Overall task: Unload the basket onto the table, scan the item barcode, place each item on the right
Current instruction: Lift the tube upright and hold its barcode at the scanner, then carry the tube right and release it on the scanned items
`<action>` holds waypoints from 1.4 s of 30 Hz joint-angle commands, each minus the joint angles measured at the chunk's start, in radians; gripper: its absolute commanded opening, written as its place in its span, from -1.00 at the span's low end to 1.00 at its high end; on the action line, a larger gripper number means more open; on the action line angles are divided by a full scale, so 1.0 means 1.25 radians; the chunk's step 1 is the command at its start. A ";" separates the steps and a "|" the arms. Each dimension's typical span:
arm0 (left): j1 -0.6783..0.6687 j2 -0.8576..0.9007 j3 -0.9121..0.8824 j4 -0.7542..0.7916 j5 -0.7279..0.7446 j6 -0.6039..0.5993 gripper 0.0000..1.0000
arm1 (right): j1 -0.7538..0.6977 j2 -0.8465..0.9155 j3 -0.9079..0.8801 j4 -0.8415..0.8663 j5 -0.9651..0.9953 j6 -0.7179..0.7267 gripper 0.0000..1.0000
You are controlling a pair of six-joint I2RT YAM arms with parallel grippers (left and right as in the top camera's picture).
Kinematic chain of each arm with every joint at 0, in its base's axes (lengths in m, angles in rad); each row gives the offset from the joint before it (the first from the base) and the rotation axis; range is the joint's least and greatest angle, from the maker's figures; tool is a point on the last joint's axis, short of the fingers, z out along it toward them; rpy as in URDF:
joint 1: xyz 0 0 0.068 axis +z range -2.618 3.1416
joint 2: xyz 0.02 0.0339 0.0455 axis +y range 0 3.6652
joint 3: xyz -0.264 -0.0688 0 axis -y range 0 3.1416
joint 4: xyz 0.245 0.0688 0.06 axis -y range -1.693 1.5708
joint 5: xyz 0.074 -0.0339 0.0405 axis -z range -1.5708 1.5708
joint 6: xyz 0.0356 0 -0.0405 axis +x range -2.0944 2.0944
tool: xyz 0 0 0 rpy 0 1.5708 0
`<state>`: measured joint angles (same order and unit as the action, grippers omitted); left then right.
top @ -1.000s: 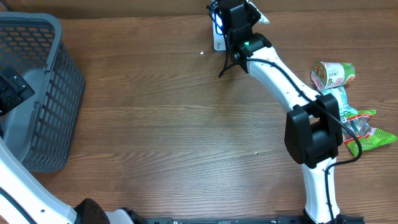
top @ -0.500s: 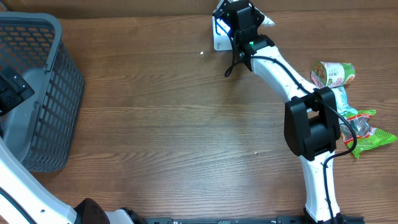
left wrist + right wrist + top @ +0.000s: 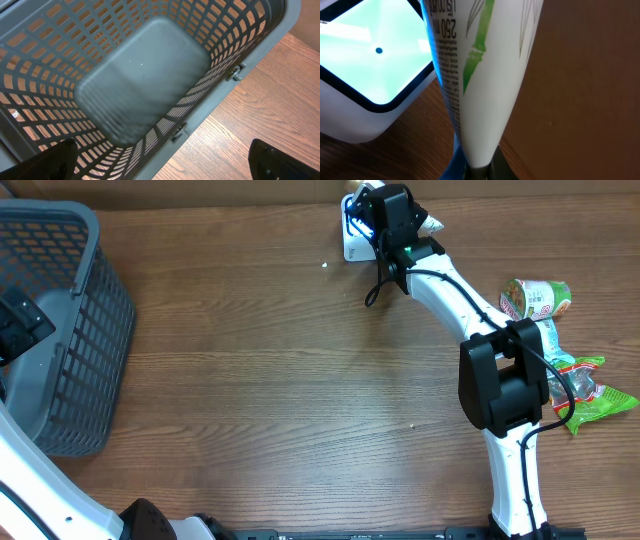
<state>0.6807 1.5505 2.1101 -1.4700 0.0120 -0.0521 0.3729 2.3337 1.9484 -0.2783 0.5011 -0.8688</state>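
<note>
Right tool (image 3: 388, 202) clamps a tube (image 3: 480, 75) just beside the scanner (image 3: 370, 65) at the far tabletop (image 3: 280, 380) edge; left tool (image 3: 165, 162) stands wide above the left-edge basket (image 3: 225, 45), bare wood between.

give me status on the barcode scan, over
Right gripper shut on white tube, beside lit scanner window. Left gripper open over grey basket. Nothing blocking.

In the right wrist view we read "250 ml", printed upside down along the edge of the white tube (image 3: 487, 100), next to a green bamboo drawing. The finer print lines beside it are too small for us to read. Overhead, the label on the can (image 3: 535, 298) on the counter (image 3: 250, 380) stays illegible.
</note>
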 commanded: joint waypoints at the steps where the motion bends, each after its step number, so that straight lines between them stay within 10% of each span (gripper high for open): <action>1: 0.000 -0.005 0.010 0.002 0.003 -0.006 1.00 | -0.003 -0.013 0.001 0.014 0.005 0.004 -0.93; 22: 0.000 -0.005 0.010 0.002 0.003 -0.006 0.99 | -0.002 -0.089 0.001 -0.100 -0.064 0.133 -0.93; 42: 0.000 -0.005 0.010 0.002 0.003 -0.006 1.00 | -0.309 -0.481 0.003 -0.784 -0.549 1.100 -0.93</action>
<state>0.6807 1.5505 2.1101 -1.4700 0.0116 -0.0521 0.0654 1.7370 1.9430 -1.2049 -0.1139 0.2550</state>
